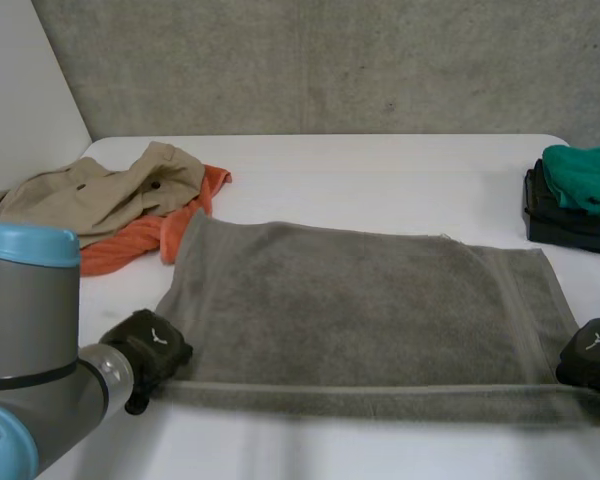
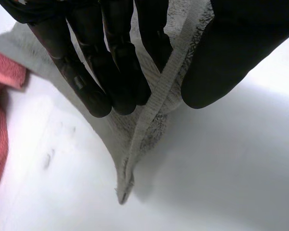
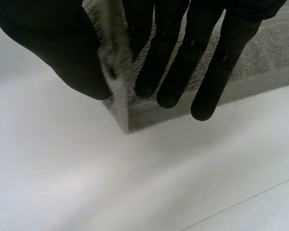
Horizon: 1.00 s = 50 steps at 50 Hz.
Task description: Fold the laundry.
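A grey towel (image 1: 360,310) lies spread flat across the white table (image 1: 380,170). My left hand (image 1: 150,350) is at the towel's near left corner. In the left wrist view its fingers (image 2: 106,82) and thumb (image 2: 221,62) pinch the towel's hem (image 2: 154,110), and the corner tip (image 2: 124,192) hangs just above the table. My right hand (image 1: 592,355) is at the near right corner. In the right wrist view its thumb (image 3: 53,48) and fingers (image 3: 178,62) pinch the towel's corner (image 3: 118,91). The near edge runs taut between both hands.
A beige garment (image 1: 100,195) lies over an orange cloth (image 1: 140,240) at the table's far left, close to the towel's far left corner. The orange cloth (image 2: 0,120) also lies beside my left hand. A folded black cloth (image 1: 570,225) with folded green cloth (image 1: 585,175) on top lies at the far right.
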Each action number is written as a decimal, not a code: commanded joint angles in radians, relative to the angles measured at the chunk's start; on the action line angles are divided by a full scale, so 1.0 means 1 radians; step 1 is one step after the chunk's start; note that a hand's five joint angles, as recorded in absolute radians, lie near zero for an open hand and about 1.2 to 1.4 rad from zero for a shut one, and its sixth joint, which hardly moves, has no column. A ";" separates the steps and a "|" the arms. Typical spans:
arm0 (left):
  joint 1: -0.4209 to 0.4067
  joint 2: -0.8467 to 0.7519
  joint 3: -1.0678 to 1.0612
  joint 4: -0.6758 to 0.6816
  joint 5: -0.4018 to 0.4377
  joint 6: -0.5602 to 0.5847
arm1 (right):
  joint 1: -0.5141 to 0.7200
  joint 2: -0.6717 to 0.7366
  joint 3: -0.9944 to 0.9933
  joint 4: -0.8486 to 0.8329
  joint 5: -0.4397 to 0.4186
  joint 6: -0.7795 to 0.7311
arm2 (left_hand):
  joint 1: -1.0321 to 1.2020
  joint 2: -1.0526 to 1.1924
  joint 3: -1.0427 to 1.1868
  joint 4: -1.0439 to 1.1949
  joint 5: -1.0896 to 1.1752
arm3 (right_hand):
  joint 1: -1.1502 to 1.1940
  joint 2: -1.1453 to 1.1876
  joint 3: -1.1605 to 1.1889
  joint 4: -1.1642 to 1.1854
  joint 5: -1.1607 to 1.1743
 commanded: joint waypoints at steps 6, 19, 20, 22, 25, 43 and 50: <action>-0.035 -0.219 0.398 0.104 -0.063 -0.040 | 0.072 0.150 -0.211 -0.279 -0.017 0.252 | 0.223 0.199 0.207 0.199 0.237 | 0.265 0.213 0.208 0.200 0.217; -0.055 -0.590 0.952 0.189 -0.061 -0.050 | 0.129 0.374 -0.449 -0.614 0.002 0.410 | 0.223 0.199 0.207 0.199 0.237 | 0.265 0.213 0.208 0.200 0.217; -0.056 -0.610 0.981 0.186 -0.061 -0.042 | 0.136 0.402 -0.475 -0.649 0.002 0.411 | 0.223 0.199 0.207 0.199 0.237 | 0.265 0.213 0.208 0.200 0.217; -0.056 -0.649 1.032 0.181 -0.060 -0.034 | 0.146 0.428 -0.496 -0.683 0.002 0.405 | 0.223 0.199 0.207 0.199 0.237 | 0.265 0.213 0.208 0.200 0.217; -0.065 -0.709 1.127 0.184 -0.060 -0.028 | 0.167 0.480 -0.539 -0.750 0.023 0.410 | 0.104 0.080 0.088 0.080 0.118 | 0.114 0.061 0.057 0.048 0.066; -0.081 -0.511 0.913 0.279 -0.025 -0.138 | 0.146 0.171 -0.224 -0.723 -0.015 0.681 | -0.998 -1.023 -1.015 -1.023 -0.985 | -0.957 -1.009 -1.014 -1.022 -1.004; -0.076 -0.402 0.726 0.345 0.011 -0.258 | 0.087 0.155 -0.131 -0.536 0.013 0.623 | -0.998 -1.023 -1.015 -1.023 -0.985 | -0.957 -1.009 -1.014 -1.022 -1.004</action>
